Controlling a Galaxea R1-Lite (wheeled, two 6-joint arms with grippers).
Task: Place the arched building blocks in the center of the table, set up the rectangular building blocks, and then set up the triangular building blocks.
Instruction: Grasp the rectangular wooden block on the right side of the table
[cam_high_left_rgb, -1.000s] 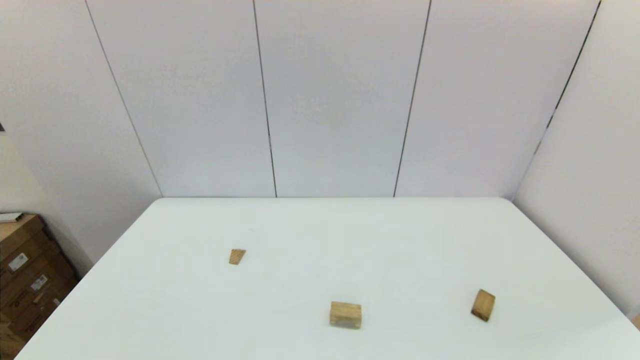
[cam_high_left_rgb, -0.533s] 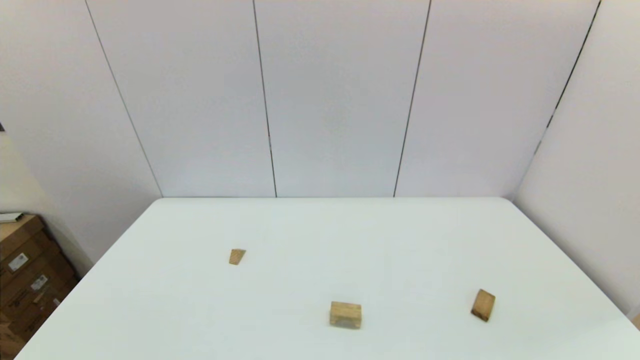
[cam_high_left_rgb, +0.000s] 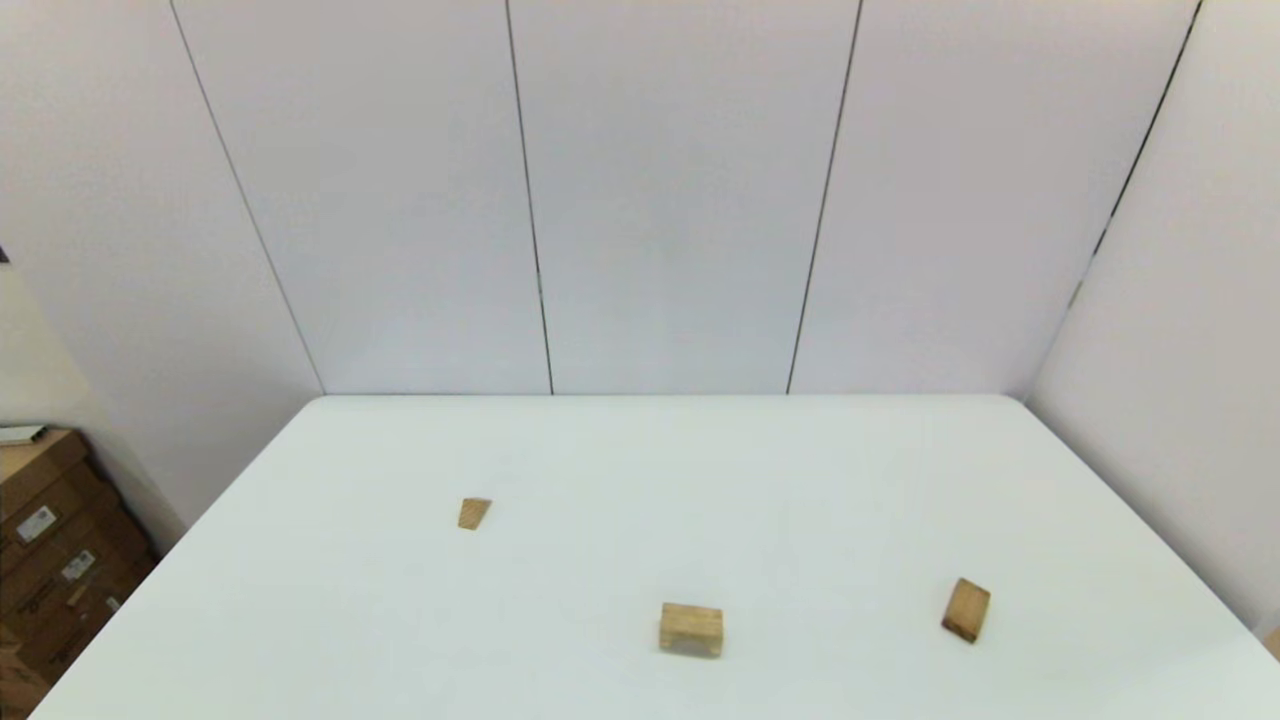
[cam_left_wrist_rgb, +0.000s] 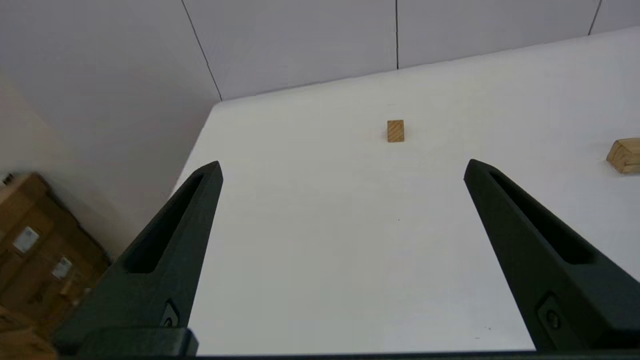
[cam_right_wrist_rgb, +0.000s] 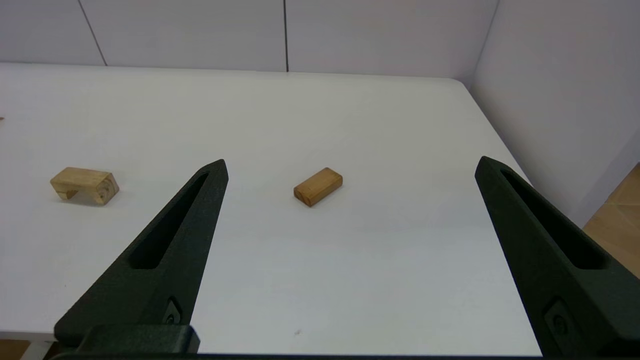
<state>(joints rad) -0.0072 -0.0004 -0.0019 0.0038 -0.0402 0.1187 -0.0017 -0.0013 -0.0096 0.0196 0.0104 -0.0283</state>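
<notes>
**Three blocks wait, both grippers wide open**

Nothing is picked up yet. The left gripper (cam_left_wrist_rgb: 342, 167) has its fingers spread wide apart and holds nothing. It hangs over the table (cam_high_left_rgb: 640, 470) near the robot's side. The triangular block (cam_left_wrist_rgb: 395, 131) lies ahead of it, a bit past the fingertips, well apart from them.

The right gripper (cam_right_wrist_rgb: 350, 165) is spread wide too, w/ nothing in it. The rectangular block (cam_right_wrist_rgb: 318, 186) lies flat just ahead, btwn its two fingers but farther out. The arched block (cam_right_wrist_rgb: 84, 185) sits off to that gripper's left side, cut-out facing down, near the middle of the table's front part.

The arched block should go first, I think.

What could go wrong:
- The right gripper is lined up w/ the flat block, not the arched one, so it may grab the wrong block.
- The flat block lies at a slant, so the fingers may pinch its corners & it may spin or slip.
- The small triangle has sloped sides, so it may pop out when squeezed.
</notes>
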